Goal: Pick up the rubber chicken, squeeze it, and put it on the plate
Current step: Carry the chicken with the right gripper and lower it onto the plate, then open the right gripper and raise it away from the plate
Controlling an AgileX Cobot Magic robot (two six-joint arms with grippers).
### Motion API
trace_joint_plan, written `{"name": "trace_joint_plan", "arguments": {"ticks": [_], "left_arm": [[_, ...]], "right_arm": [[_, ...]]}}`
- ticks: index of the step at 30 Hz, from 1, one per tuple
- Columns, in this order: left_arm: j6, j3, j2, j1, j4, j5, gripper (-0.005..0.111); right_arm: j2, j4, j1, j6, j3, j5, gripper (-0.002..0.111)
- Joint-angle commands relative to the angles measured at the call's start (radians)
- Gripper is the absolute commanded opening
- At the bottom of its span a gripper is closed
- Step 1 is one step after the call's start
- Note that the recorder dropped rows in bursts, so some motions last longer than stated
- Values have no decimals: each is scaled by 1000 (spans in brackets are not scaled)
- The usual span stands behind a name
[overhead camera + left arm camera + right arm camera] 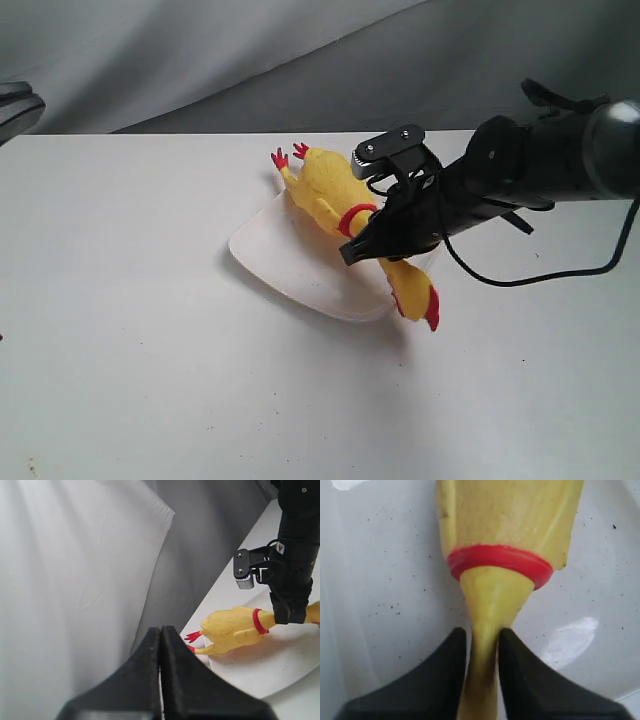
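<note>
While your right gripper (482, 635) has its two black fingers (437, 675) set on either side of the rubber chicken (318, 188), you can see in the right wrist view that they press the yellow neck just below the red neck band (500, 560), and the neck is narrowed between them. Your grip there is a narrow one, closed on the neck and nothing else.

You have the chicken lying slantwise across the plate (275, 262). Its red feet (288, 155) reach past the far rim toward the grey cloth backdrop (200, 50). Its head (412, 292), with the red comb, sticks out beyond the opposite rim, over the white table (120, 330). From the left wrist view the body looks to be resting on the plate's surface, though you cannot be sure the neck end touches it.

Your left gripper (161, 630) is off to the side, well apart from the plate, with its jaws pressed together and nothing between them.
</note>
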Motion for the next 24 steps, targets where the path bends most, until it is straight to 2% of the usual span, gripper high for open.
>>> {"name": "trace_joint_plan", "arguments": {"ticks": [1, 3, 5, 10, 11, 19, 24], "left_arm": [[-9, -4, -5, -6, -33, -4, 0], [-5, -4, -5, -6, -33, -4, 0], [-2, -4, -5, -6, -33, -4, 0], [-2, -4, -5, -6, -33, -4, 0], [-2, -4, -5, -6, -33, -4, 0], [-2, -4, -5, -6, -33, -4, 0], [-2, -4, -5, -6, -33, -6, 0]], "right_arm": [[-65, -96, -4, 1, -9, 58, 58], [-155, -156, -4, 35, -9, 102, 62], [-293, -207, -4, 75, -9, 162, 56], [-579, -215, -4, 110, -9, 338, 6], [-626, -215, -4, 110, -7, 360, 0], [-976, -195, -4, 110, 92, 263, 0], [-1129, -169, -4, 112, 98, 281, 0]]}}
